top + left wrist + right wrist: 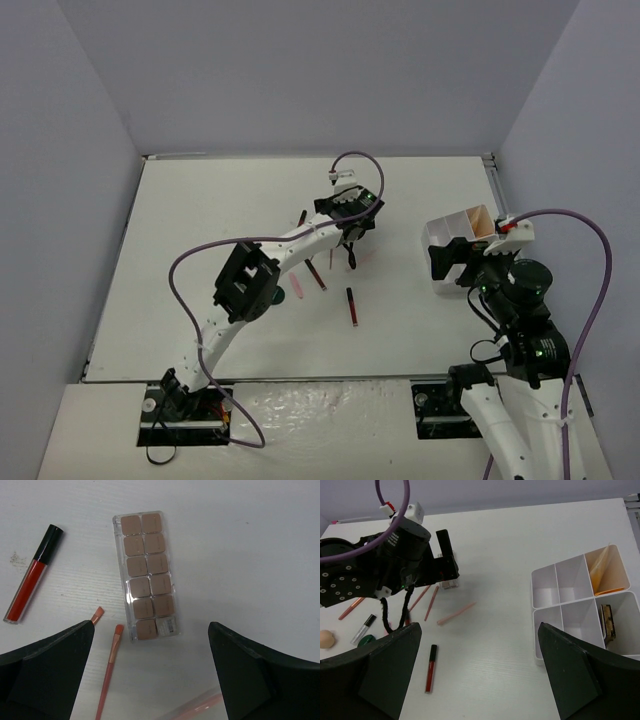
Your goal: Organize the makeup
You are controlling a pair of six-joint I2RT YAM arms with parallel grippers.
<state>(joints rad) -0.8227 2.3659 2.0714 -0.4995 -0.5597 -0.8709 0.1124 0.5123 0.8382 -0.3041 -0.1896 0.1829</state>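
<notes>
No readable text, small sticker (169, 625) on eyeshadow palette (147, 575) illegible

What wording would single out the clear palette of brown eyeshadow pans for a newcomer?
On the white table, beneath the left arm's open black gripper, lies a clear rectangular palette of brown pans in two columns. Unlike the slim red lip-gloss tube and pink sticks beside it, it is wide and flat.

Bright, even light; soft shadows, sharp focus
</notes>
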